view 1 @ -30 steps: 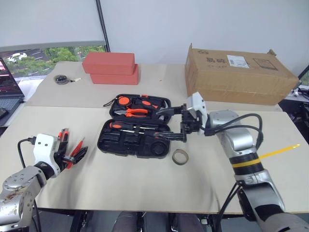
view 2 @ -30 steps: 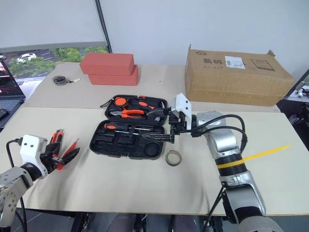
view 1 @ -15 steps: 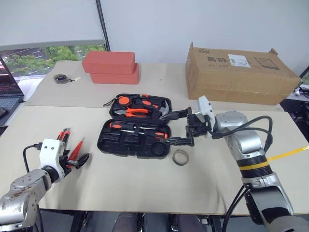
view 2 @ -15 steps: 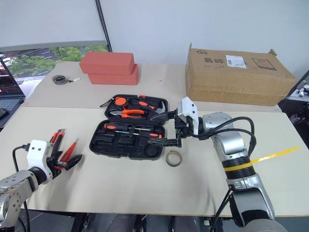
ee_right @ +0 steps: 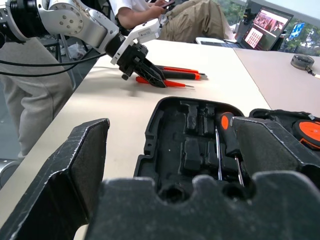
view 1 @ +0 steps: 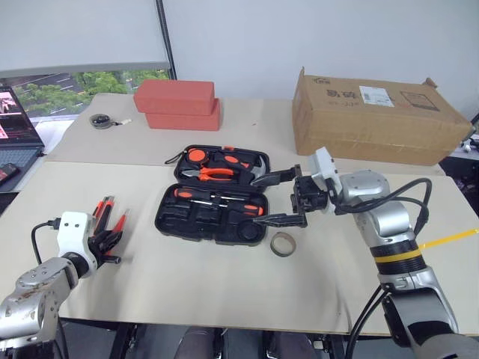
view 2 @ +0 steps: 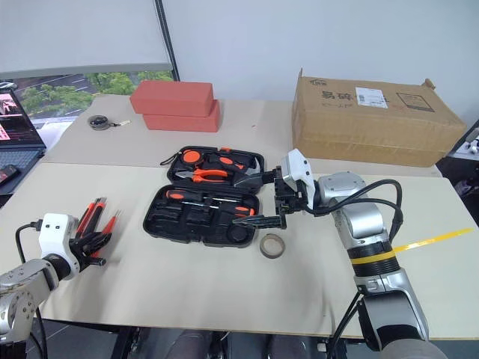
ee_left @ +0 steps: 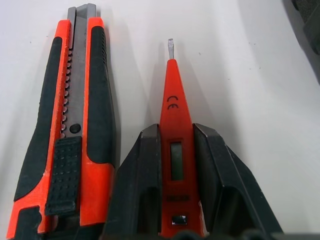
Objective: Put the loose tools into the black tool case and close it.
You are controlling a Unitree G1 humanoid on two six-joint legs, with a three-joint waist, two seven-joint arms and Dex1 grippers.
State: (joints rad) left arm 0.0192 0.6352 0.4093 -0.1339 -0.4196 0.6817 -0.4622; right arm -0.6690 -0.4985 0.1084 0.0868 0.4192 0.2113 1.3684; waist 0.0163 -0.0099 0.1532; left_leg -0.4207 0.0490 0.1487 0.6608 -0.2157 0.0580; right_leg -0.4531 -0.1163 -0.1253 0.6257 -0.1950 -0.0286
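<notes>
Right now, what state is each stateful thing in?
black tool case: open, flat on the table.
tester pen: on the table, between the left gripper jaws.
utility knife: loose on the table.
tape ring: outside the case.
right gripper: open.

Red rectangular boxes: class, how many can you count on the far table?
2. One red rectangular box sits on top of the other, stacked at the far table's left side, behind the open black tool case. None seem hidden.

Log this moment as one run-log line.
left gripper: shut on tester pen, on table | utility knife: beside it, loose | right gripper: open, over tool case | tape ring: loose | case: open
</notes>
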